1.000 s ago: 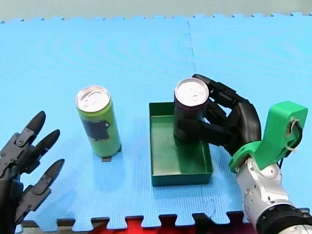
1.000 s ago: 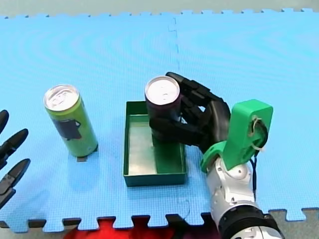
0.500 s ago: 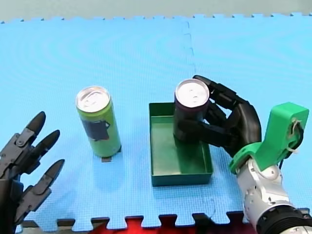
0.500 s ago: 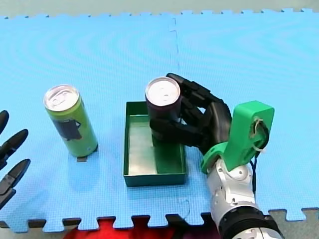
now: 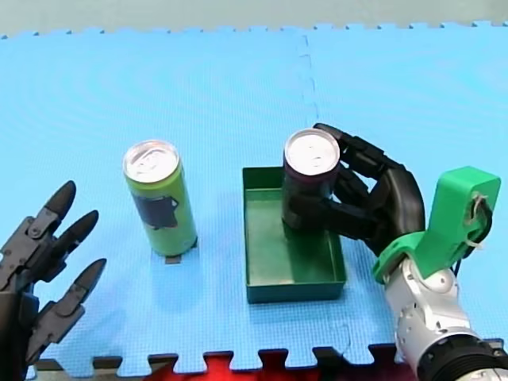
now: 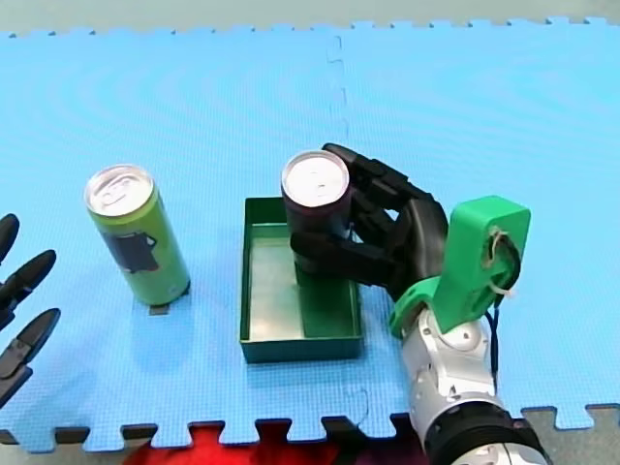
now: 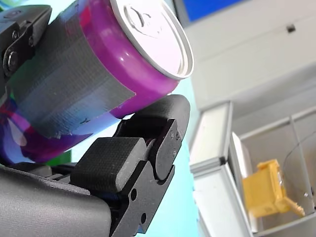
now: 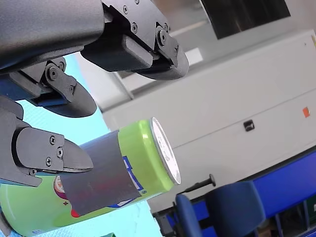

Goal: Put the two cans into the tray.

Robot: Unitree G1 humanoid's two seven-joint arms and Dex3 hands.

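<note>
Far left, your left hand (image 5: 44, 274) hovers at the near edge of the blue mat (image 5: 238, 87), holding nothing. Moving in, the green can (image 5: 161, 198) stands upright on the mat, well apart from that hand and just left of the tray. Next comes the green tray (image 5: 294, 290), flat on the mat. And here's the grip: your right hand (image 5: 381, 202) has its fingers (image 5: 327, 213) wrapped around the purple can (image 5: 305, 184), upright, its lower part down inside the tray's far right corner. Whether its base touches the tray floor, you cannot tell. The first wrist view shows grey tape (image 7: 59, 84) around that can.
</note>
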